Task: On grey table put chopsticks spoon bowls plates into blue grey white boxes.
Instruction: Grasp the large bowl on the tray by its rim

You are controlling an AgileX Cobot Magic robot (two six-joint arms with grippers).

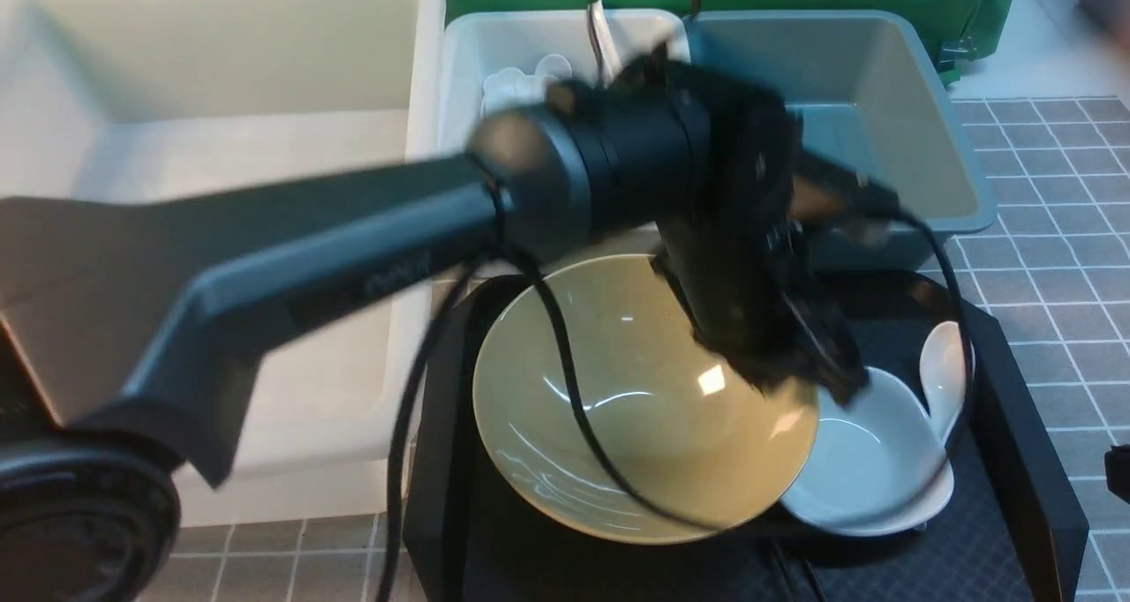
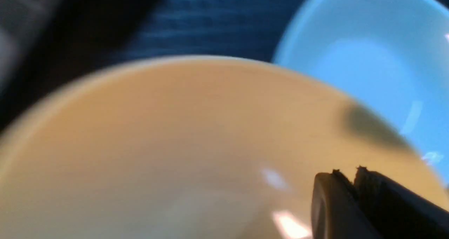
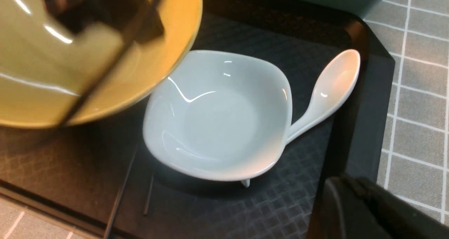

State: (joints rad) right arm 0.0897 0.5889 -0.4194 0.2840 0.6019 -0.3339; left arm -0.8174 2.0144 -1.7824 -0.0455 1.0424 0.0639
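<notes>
On the black tray (image 1: 1015,461), which is set on the grey table (image 1: 1059,187), the yellow-green bowl (image 1: 618,408) is seen upright and open. The left gripper (image 2: 346,174) is held above the bowl's inner wall, near the rim on the side facing the small white dish (image 1: 865,461). In the blurred left wrist view its fingers are shown drawn close together, with only a dark seam between them; nothing is gripped, and no contact with the bowl can be made out. A black cable (image 1: 565,381) from the left arm is draped across the bowl's mouth.

The dish is placed just to the right of the bowl, its near edge overlapped by the bowl's rim; whether the two touch cannot be told. The white spoon (image 1: 943,372) is laid beyond the dish, its handle tucked under the dish's edge.

The right gripper (image 3: 345,183) is kept clenched and empty at the tray's right edge, well apart from the bowl.

Behind the tray the boxes are lined up: the large white box (image 1: 221,55) at the left, the small white box (image 1: 494,46) in the middle with white spoons (image 1: 512,86) inside, and the blue-grey box (image 1: 883,99) at the right.
</notes>
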